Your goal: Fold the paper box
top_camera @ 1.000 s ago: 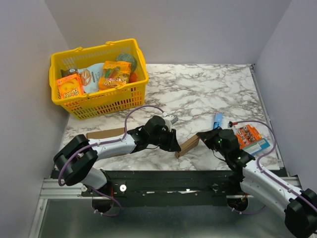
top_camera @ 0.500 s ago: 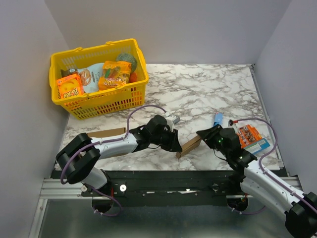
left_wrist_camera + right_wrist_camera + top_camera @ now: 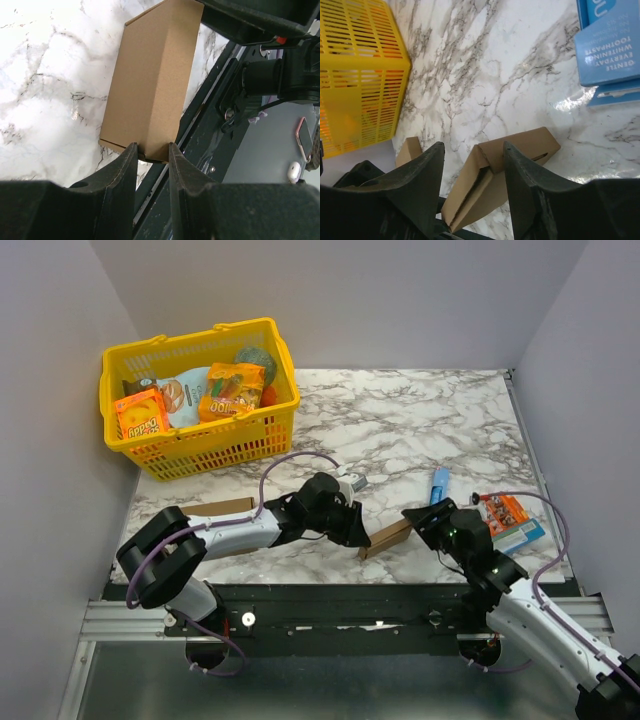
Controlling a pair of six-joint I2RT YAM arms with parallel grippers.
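Note:
The paper box is a long, flat, folded brown cardboard piece lying near the table's front edge. My left gripper is shut on its left end. In the left wrist view both fingers pinch the near end of the paper box, which stretches away from them. My right gripper stands open at the box's right end. In the right wrist view the paper box lies between and below the spread jaws of the right gripper, with a seam gaping along its side.
A yellow basket full of groceries stands at the back left. A plain brown cardboard rectangle lies beside the left arm. A blue toothpaste box and an orange packet lie to the right. The dark frame rail runs just below the table edge.
My right gripper has opened, let go of the box's right end and drawn back toward the near edge. The left gripper kept its hold and shifted the box slightly right.

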